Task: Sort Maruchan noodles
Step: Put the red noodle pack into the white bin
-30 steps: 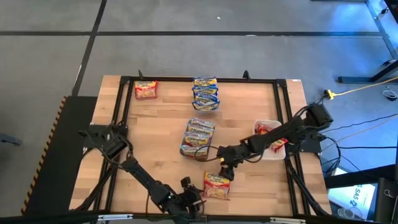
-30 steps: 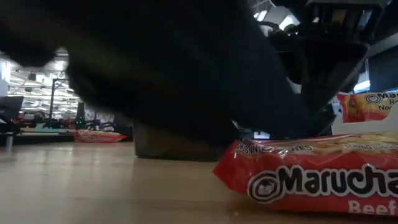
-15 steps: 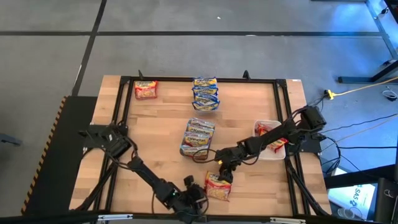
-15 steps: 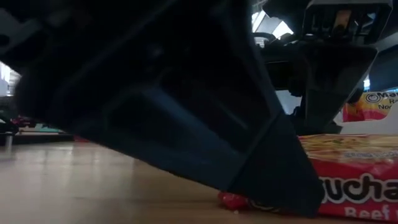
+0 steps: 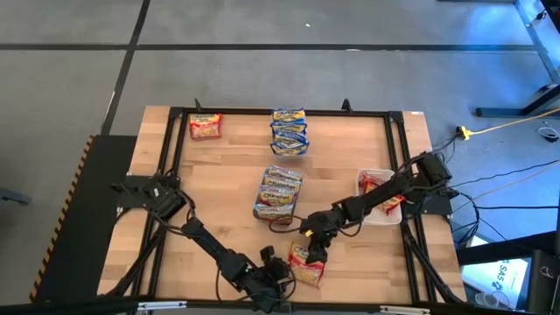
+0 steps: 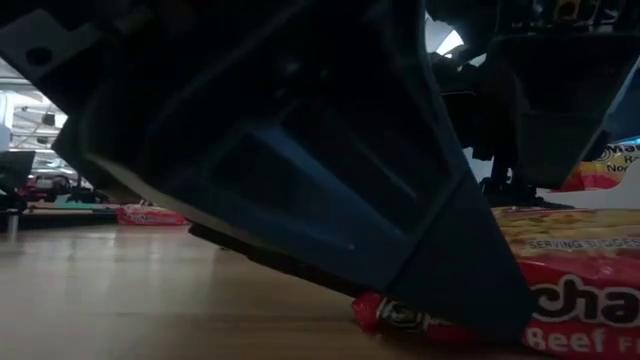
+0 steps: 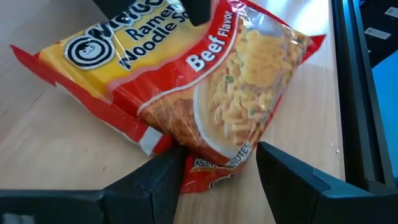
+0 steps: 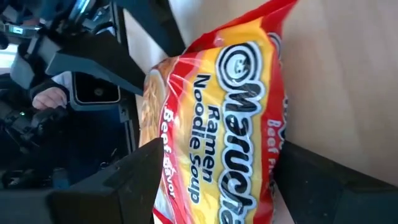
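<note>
A red-and-yellow beef Maruchan noodles packet (image 5: 305,264) lies flat on the table near its front edge. My left gripper (image 7: 219,154) is open and low at the packet's near-left corner, one finger on each side of that corner. My right gripper (image 8: 221,155) is open and slants down onto the packet's far end (image 5: 313,249), its fingers straddling the packet's width. In the low view the left gripper (image 6: 300,180) hides most of the packet (image 6: 590,300). My left gripper comes at the packet's corner (image 7: 186,146) low and slanting from the table's near left. One fingertip (image 7: 171,163) stands right beside the red edge; whether it touches I cannot tell. My right gripper's fingers (image 8: 140,180) flank the packet's sides from above and the far side; I cannot tell if they touch.
More noodle packets lie in a stack at the table's middle (image 5: 280,192), a blue-labelled stack at the far middle (image 5: 289,131) and a single packet at the far left (image 5: 206,126). A white tub (image 5: 366,178) with red packets stands at the right. A black frame (image 5: 175,157) rims the table.
My left gripper has sunk at the packet's corner. My right gripper has sunk and tipped further downward over the packet's far end. The packet has turned on the table.
</note>
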